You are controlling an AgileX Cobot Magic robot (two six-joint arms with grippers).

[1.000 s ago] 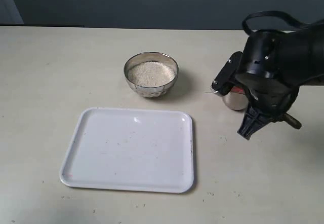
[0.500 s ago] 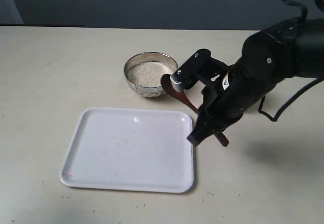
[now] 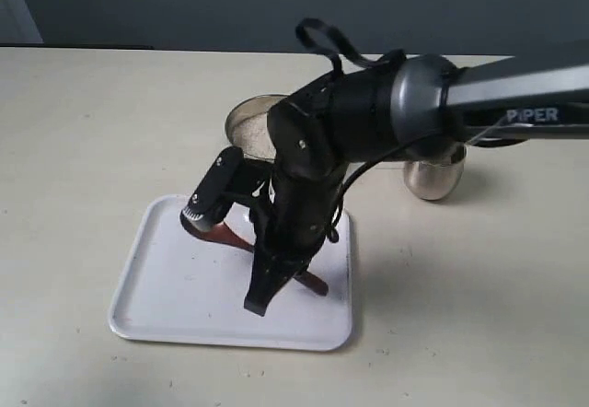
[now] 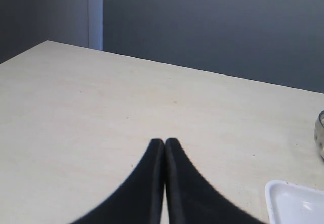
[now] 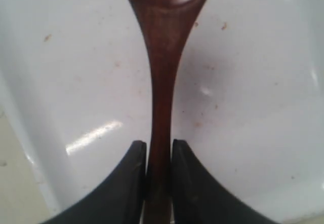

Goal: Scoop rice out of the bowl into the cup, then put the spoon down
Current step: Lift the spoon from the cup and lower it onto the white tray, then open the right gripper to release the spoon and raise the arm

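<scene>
While clenched on the handle, right gripper: grasping the spoon partway along its slim stem, reaching across over the tray; best lowered straight and slowly, spoon kept level, letting go only once lying flat.
tray: nearest, white, bare but for a few specks; aim for the flat middle, away from the raised rim, to stop any tipping or rolling off.
spoon: dark wood, oval end toward the tray's left, handle end toward its right rim; very low, but impossible to tell whether touching the tray or just above it.
release: part the jaws only enough to free the handle, then lift straight up to avoid dragging it sideways.
cup: on the table beyond the tray's right side, mouth covered by the arm, so fill impossible to judge.
bowl: farther back, mostly behind the arm, only the left rim showing.
rice: a pale sliver inside that rim; rest hidden.
spoon tip: cut off in the right wrist view; what shows looks empty.
left gripper: pressed together on nothing, over bare table, absent from the exterior view.
</scene>
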